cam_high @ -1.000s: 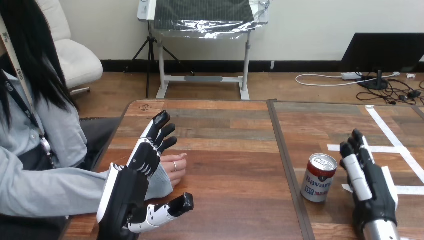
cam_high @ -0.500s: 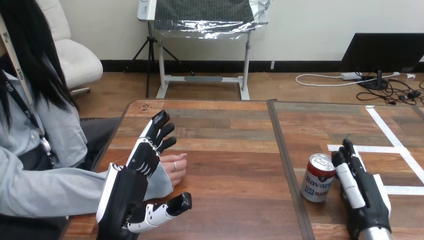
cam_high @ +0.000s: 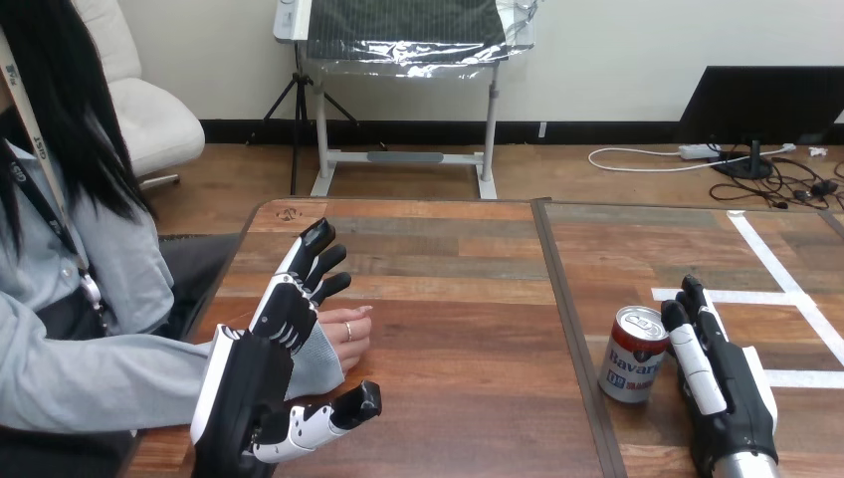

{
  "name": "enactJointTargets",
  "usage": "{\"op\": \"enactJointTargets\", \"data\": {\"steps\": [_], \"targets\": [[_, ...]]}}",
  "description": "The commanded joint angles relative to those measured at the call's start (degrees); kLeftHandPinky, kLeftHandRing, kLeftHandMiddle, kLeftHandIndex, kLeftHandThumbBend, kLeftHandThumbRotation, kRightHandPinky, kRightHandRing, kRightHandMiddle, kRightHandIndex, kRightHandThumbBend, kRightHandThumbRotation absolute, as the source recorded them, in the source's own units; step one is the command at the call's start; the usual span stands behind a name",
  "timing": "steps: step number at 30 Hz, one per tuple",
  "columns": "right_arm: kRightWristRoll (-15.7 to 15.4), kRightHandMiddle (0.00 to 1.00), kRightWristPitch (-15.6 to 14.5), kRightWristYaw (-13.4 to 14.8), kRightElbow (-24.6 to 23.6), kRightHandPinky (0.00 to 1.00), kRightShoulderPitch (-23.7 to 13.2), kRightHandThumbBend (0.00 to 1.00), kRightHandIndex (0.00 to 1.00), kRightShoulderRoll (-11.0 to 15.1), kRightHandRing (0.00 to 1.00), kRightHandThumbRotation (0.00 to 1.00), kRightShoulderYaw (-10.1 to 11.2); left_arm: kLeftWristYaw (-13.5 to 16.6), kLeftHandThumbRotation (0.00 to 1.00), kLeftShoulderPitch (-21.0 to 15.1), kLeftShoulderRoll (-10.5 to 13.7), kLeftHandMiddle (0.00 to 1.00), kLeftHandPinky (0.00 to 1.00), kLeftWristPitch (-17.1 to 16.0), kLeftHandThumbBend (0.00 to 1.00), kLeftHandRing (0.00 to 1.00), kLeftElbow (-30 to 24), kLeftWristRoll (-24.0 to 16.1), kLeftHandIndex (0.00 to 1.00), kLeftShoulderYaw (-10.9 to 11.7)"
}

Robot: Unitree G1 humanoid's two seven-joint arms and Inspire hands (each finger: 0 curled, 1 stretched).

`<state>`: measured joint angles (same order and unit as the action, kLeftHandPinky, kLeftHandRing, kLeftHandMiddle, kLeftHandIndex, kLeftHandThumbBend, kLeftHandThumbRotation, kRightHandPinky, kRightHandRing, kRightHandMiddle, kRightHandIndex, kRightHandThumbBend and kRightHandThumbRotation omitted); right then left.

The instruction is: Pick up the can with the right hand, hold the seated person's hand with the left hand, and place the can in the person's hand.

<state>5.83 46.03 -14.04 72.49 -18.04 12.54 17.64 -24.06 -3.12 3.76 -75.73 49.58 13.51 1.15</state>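
A red, white and blue can [cam_high: 633,354] stands upright on the table's right half, near the front. My right hand [cam_high: 722,390] is just to its right, fingers straight and pointing away from me, close beside the can; I cannot tell if they touch it. The person's hand [cam_high: 347,337] rests on the table at the left. My left hand [cam_high: 269,363] is raised in front of it with straight fingers and the thumb spread out low, covering the person's wrist and holding nothing.
A dark seam [cam_high: 569,329] splits the wooden table into left and right halves. White tape lines [cam_high: 786,284] mark the right half behind my right hand. The person's grey sleeve [cam_high: 119,383] lies along the table's left front edge.
My right hand has shifted left and toward me, ending up close beside the can. The left hand has barely moved, and the person's hand and the can have stayed put.
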Motion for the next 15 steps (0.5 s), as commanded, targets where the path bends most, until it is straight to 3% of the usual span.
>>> {"op": "enactJointTargets", "data": {"steps": [1, 15], "targets": [[-1.02, 1.00, 0.69, 0.36, -0.32, 0.97, -0.80, 1.00, 1.00, -1.16, 0.99, 0.80, -1.27, 0.56, 0.57, -2.52, 0.06, 0.94, 0.84, -1.34, 1.00, 0.91, -1.74, -0.38, 0.93, 0.50], [0.12, 1.00, -0.14, -1.90, -0.24, 0.99, -0.78, 1.00, 1.00, -2.20, 1.00, 0.78, -1.22, 0.35, 0.56, -2.48, 0.08, 0.95, 0.85, -1.66, 1.00, 0.92, -1.60, 0.15, 0.93, -0.23]]}}
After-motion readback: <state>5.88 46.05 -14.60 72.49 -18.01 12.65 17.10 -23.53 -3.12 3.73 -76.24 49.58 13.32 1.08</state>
